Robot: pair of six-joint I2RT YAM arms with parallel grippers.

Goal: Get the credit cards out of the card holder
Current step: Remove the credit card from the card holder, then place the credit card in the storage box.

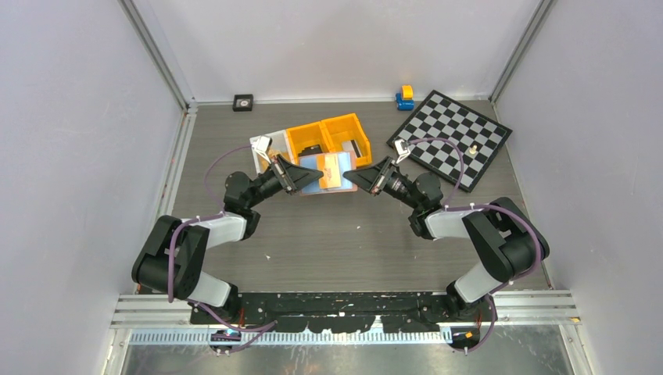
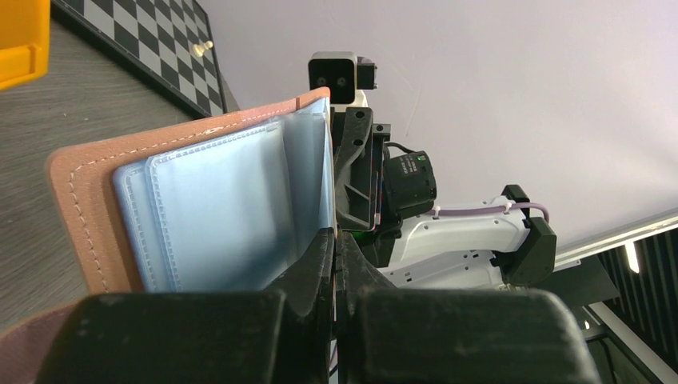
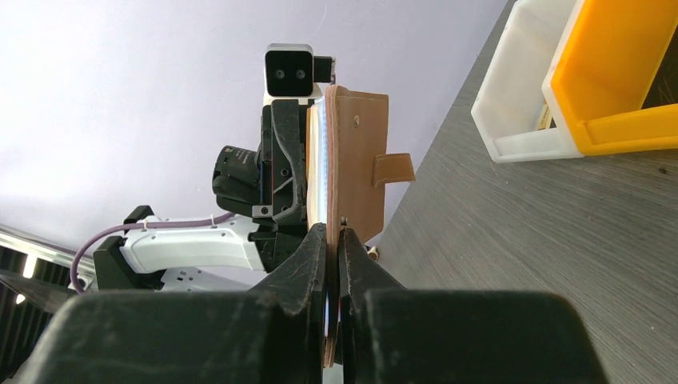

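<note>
The card holder is a tan-pink wallet held open above the table between both grippers. My left gripper is shut on the edge of a glossy clear pocket leaf; in the left wrist view the pockets and tan cover fill the left side. My right gripper is shut on the tan cover; in the right wrist view the card holder stands edge-on with its snap tab sticking out. An orange card shows in the top external view; any others are hidden in the pockets.
Two orange bins and a white bin stand just behind the card holder. A chessboard with a small pale piece lies at the right. A blue-yellow toy and a small black square sit by the back wall.
</note>
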